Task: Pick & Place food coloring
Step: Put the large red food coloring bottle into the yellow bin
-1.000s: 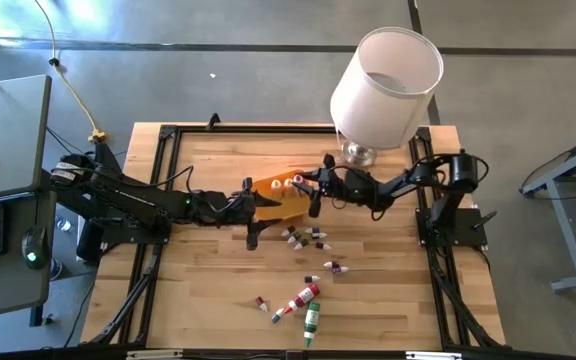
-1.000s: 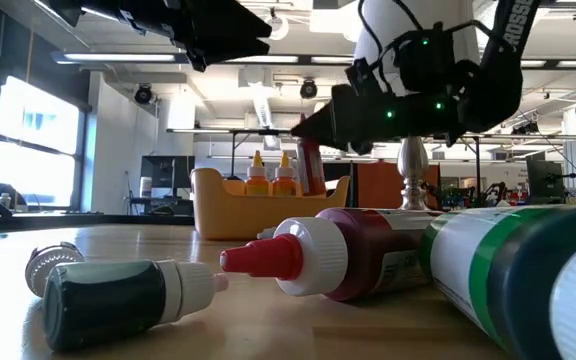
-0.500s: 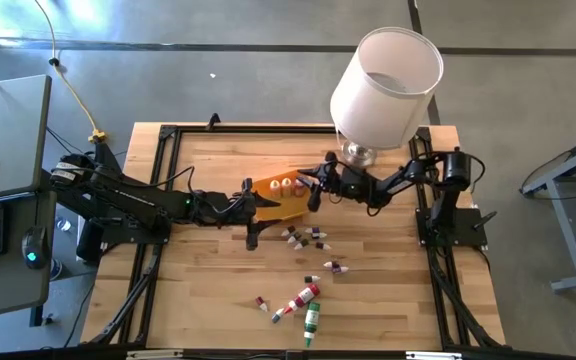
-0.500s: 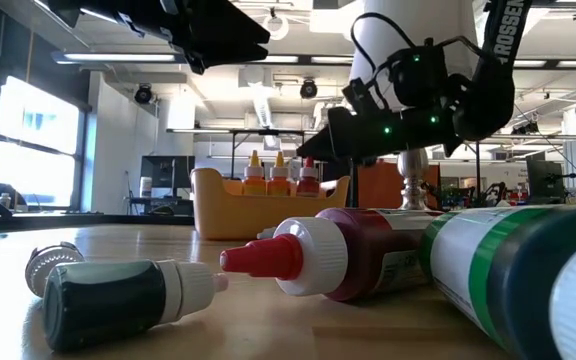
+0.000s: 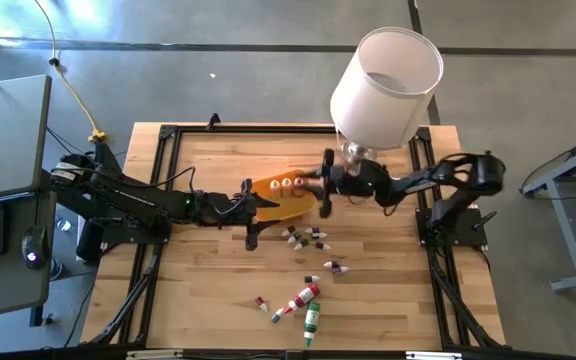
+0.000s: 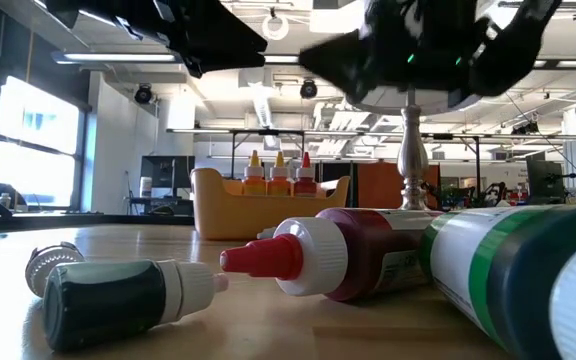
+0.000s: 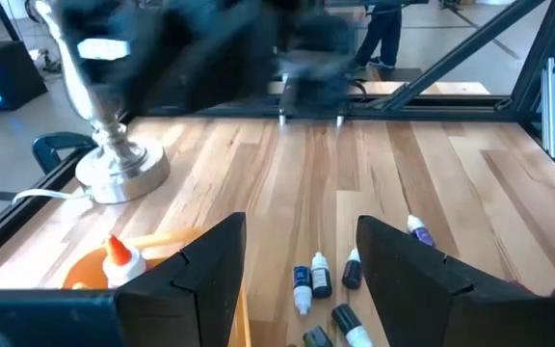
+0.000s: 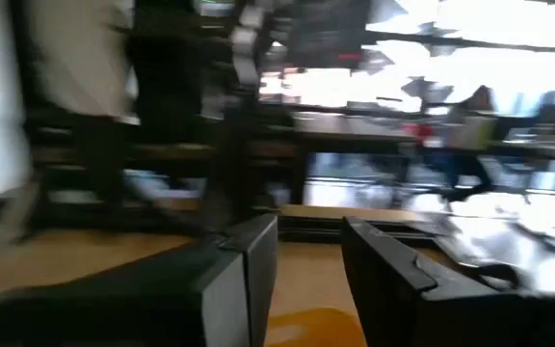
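A pale wooden plank table in a black frame stands on grey concrete, with a white-shaded lamp at two o'clock. Three food coloring bottles stand in the glossy orange tray; others lie scattered toward six o'clock. Left gripper jaws apart; right gripper jaws apart, empty.

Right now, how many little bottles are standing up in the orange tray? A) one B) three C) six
B: the low view shows three upright bottles side by side in the orange tray, and the high view shows three caps there too.
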Controlling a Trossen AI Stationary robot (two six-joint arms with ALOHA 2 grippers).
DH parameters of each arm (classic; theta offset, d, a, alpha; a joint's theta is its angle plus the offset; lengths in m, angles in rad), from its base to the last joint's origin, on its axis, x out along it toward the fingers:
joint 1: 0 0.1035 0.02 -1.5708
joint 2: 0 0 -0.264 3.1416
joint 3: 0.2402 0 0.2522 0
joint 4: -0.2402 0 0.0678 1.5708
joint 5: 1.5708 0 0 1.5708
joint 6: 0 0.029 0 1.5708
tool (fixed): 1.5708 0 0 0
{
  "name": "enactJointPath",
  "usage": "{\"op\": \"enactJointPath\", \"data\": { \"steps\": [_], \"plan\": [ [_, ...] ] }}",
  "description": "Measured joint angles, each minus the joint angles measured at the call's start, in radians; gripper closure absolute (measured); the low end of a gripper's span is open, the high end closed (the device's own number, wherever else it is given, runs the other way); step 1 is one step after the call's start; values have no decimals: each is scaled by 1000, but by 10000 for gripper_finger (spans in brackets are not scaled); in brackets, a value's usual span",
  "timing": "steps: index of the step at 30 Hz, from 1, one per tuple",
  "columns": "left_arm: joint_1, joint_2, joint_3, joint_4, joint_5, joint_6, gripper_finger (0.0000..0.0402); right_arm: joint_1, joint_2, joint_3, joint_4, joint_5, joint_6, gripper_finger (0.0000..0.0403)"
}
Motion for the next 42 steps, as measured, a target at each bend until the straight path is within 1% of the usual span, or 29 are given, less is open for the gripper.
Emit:
{"op": "enactJointPath", "data": {
  "steps": [2, 3, 5, 7, 10, 13, 16, 18, 20, 23, 29, 32, 38, 42],
  "plan": [
    [0, 0, 0, -13, 1, -6, 205, 64, -57, 5, -110, -51, 19, 279],
    [0, 0, 0, -14, 5, -12, 205, 104, -79, 14, -181, -51, 21, 276],
    [0, 0, 0, -11, 7, -29, 205, 191, -109, 51, -340, -14, 0, 271],
    [0, 0, 0, -13, 6, -39, 205, 284, -113, 112, -519, 55, -36, 268],
    [0, 0, 0, -3, 6, -62, 205, 400, -73, 232, -798, 142, -48, 267],
    [0, 0, 0, -5, 4, -86, 205, 481, -2, 361, -1029, 157, -5, 266],
    [0, 0, 0, -5, 3, -112, 205, 539, 77, 471, -1179, 156, 34, 266],
    [0, 0, 0, -6, 4, -124, 205, 569, 124, 524, -1246, 153, 45, 266],
    [0, 0, 0, -11, 4, -132, 205, 592, 159, 563, -1271, 128, 46, 266],
    [0, 0, 0, -12, 5, -134, 205, 609, 203, 597, -1262, 96, 58, 266],
    [0, 0, 0, -12, 9, -134, 205, 594, 300, 604, -1256, 85, 96, 266],
    [0, 0, 0, -14, 11, -134, 205, 583, 343, 604, -1224, 70, 100, 266],
    [0, 0, 0, -43, 12, -134, 205, 581, 345, 607, -1188, 104, 68, 267],
    [0, 0, 0, -64, 12, -133, 205, 581, 334, 609, -1089, 67, 68, 268]
  ]
}}
